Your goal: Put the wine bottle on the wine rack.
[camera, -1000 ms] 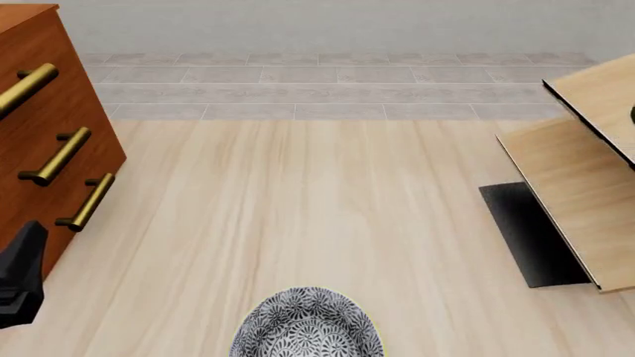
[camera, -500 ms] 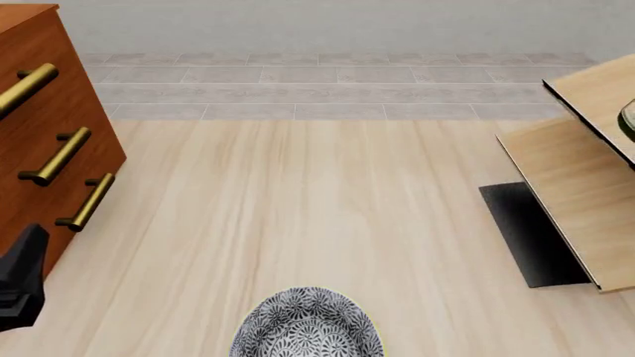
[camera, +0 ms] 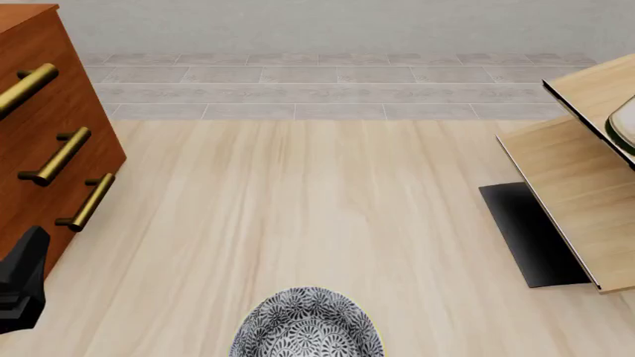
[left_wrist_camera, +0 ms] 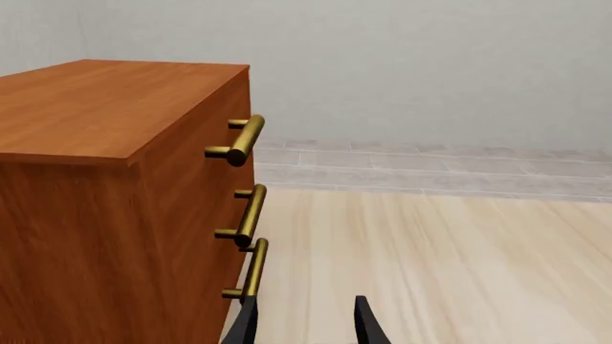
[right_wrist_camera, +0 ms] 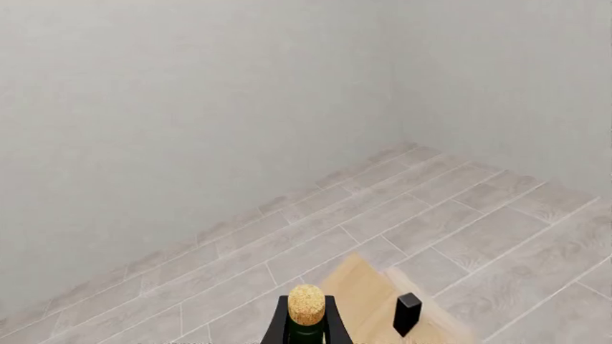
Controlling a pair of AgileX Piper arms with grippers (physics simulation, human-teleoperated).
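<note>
Reddish-brown cabinet [camera: 44,141] with brass handles [camera: 59,158]; pale-wood wine rack [camera: 581,186] on a black base [camera: 531,234]; light wood-grain bench [camera: 317,223]; bowl [camera: 308,327] patterned black-and-white; tan cork [right_wrist_camera: 306,304] on dark green wine bottle [right_wrist_camera: 307,334].

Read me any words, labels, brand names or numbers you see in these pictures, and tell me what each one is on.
There is no readable text in any view.
Wine bottle: only the cork top and neck show; no label is readable.
Cabinet: plain wood and brass handles, no markings.
Patterned bowl: decoration only, no letters.
Wine rack: bare panels.
</note>
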